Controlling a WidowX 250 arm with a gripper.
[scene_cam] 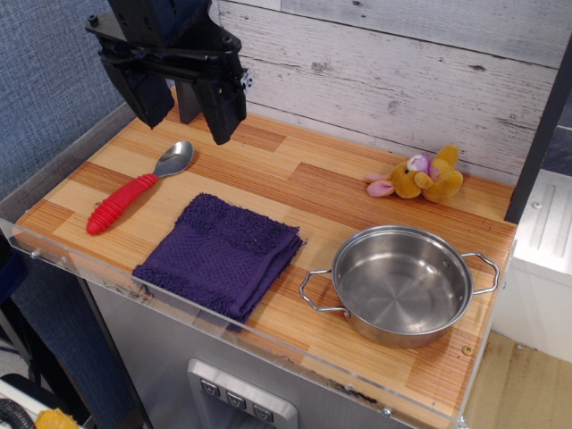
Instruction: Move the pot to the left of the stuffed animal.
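Observation:
The pot (402, 284) is a shallow shiny steel pot with two wire loop handles. It stands upright and empty at the front right of the wooden table (295, 174). The stuffed animal (420, 177) is a small yellow-tan plush with pink ears and a purple patch. It lies at the back right, just behind the pot. My gripper (183, 112) is black and hangs over the back left of the table, far from both. Its two fingers are spread apart and hold nothing.
A folded purple towel (222, 253) lies at the front middle, left of the pot. A spoon with a red handle (134, 192) lies at the left. A white plank wall (402, 71) runs behind. A clear acrylic rim (223, 326) edges the front.

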